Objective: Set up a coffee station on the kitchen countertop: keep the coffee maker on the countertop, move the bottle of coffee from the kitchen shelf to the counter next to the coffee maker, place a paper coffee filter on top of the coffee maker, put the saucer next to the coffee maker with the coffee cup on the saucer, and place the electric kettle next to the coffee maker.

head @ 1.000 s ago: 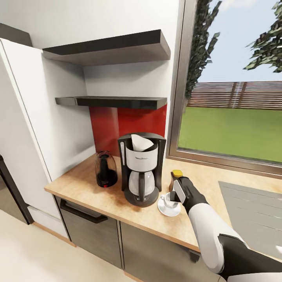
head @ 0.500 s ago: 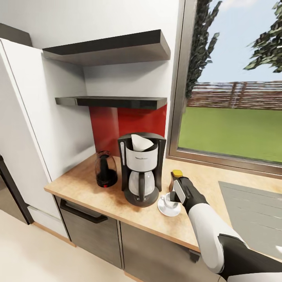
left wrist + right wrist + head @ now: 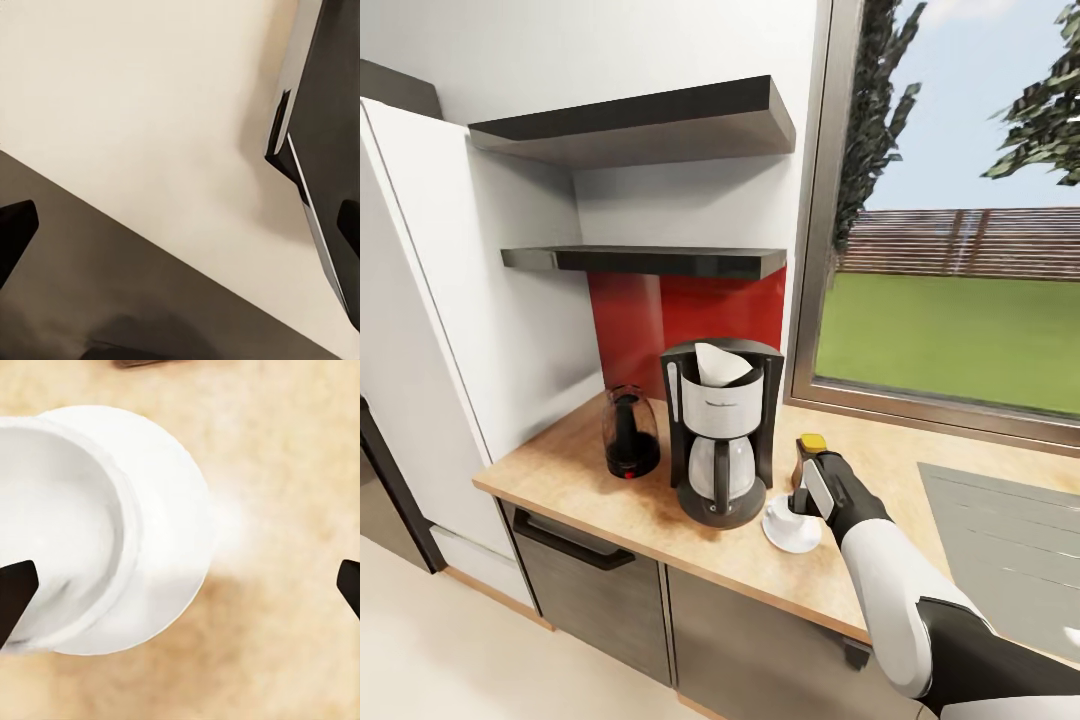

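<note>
On the kitchen countertop (image 3: 610,490), our right gripper (image 3: 805,497) hangs spread wide, released, above the coffee cup (image 3: 56,525) sitting on the saucer (image 3: 176,521); left gripper (image 3: 180,225) spread too.

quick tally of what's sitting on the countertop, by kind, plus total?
coffee maker: 1
paper coffee filter, on top of the maker: 1
electric kettle: 1
bottle of coffee: 1
saucer: 1
coffee cup, on the saucer: 1
Total: 6
</note>
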